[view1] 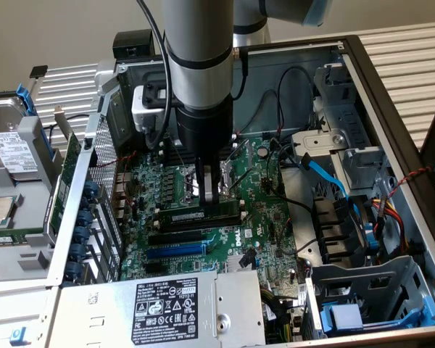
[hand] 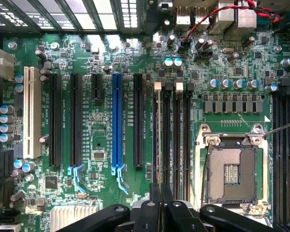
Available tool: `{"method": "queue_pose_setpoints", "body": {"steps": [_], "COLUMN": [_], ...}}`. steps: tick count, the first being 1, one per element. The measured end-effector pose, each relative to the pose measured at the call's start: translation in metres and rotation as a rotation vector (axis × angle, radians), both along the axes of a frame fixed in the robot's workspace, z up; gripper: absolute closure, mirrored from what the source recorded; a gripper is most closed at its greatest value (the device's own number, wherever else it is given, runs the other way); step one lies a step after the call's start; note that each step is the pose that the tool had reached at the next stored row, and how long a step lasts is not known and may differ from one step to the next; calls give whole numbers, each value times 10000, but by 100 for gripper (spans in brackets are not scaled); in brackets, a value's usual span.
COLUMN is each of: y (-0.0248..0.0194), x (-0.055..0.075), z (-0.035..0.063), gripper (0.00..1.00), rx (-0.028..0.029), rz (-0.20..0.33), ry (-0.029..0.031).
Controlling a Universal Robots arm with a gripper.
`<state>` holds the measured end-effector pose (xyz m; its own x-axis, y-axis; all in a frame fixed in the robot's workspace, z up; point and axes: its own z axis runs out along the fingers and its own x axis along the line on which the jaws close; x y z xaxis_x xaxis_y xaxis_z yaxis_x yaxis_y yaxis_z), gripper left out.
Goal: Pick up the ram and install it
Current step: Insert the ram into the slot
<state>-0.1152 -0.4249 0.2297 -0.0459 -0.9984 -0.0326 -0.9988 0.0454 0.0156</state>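
Gripping the ram (view1: 196, 216) by its top edge, the pincer (view1: 212, 199) — nearly closed — stands straight above it.

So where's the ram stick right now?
In the exterior view the ram sits mid-motherboard, pinched from above by the gripper, between the empty CPU socket and the blue expansion slot.

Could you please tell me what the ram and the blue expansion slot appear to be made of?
By its look, the ram is a dark, matte circuit board with black chips and a white label. The blue expansion slot seems moulded plastic: uniform colour, slight sheen.
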Motion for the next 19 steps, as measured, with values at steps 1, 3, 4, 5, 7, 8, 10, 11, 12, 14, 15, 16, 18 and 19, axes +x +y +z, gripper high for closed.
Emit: {"method": "queue_pose_setpoints", "body": {"steps": [1, 3, 4, 5, 7, 8, 10, 11, 12, 14, 15, 16, 18, 19], "y": [0, 0, 0, 0, 1, 0, 0, 0, 0, -1, -3, -4, -6, -7], "x": [-2, -2, -2, -3, -4, -4, -4, -4, -4, -5, -5, -4, -4, -4], "z": [-1, -1, -1, -2, -2, -2, -2, -2, -2, -2, -2, -2, -2, -2], "gripper": [88, 88, 88, 88, 88, 88, 88, 88, 88, 88, 88, 88, 88, 88], "rx": [0, 2, 2, 1, 2, 2, 1, 2, 2, 2, 2, 3, 3, 2], "rz": [0, 1, 1, 0, -1, -2, -5, -5, -7, -9, -10, -9, -10, -10], "ry": [0, 0, 0, 0, -1, -1, 0, -1, 0, 0, -1, -1, -2, -1]}}
